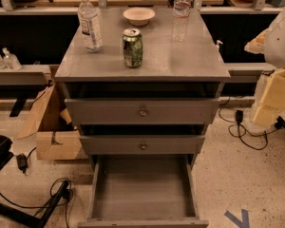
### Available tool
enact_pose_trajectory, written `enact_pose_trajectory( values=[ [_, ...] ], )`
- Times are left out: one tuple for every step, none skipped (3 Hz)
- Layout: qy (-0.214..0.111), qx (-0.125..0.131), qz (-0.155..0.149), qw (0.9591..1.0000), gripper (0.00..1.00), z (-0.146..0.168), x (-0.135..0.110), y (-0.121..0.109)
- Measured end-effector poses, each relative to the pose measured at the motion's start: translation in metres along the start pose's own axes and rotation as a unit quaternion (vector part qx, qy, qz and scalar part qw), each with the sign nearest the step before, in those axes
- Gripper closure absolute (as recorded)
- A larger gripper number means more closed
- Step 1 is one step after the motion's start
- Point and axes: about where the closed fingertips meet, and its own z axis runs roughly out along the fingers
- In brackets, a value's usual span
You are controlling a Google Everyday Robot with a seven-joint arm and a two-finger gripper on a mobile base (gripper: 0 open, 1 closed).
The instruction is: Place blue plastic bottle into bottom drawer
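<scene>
Grey cabinet (180,63) is standing at centre, and its top is carrying four items. Bottle (90,25) is standing upright at the far left of the top, with its white cap on and its pale label facing the camera. Can (132,47), green, is sitting upright near the middle of the top. It is right of the bottle, nearer than it, and apart from it. Bowl (139,15) is resting at the far edge, centre. Ribbed bottle (181,15) is standing upright at the far right.

Bottom drawer (142,189) is sitting pulled out toward the camera, its grey floor showing. Two upper drawers (142,112), each with a round knob, are sitting above it.

Gripper (271,96) is hanging at the right edge of the view, below the white arm (282,37). It is beside the cabinet's right side and well apart from the bottle. It is open.

Cardboard box (57,137) is lying on the floor left of the cabinet. Black cables (247,134) are trailing on the floor at right.
</scene>
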Motion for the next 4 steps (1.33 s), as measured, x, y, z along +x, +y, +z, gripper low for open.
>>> enact_pose_trajectory(
  values=[
    [0.0, 0.0, 0.0, 1.0, 0.0, 0.0, 0.0, 0.0],
    [-0.017, 0.026, -0.005, 0.9995, 0.0, 0.009, -0.033, -0.029],
    [-0.079, 0.055, 0.036, 0.9947, 0.0, 0.025, -0.062, -0.074],
    [-0.171, 0.074, 0.075, 0.9796, 0.0, 0.045, -0.085, -0.111]
  ],
)
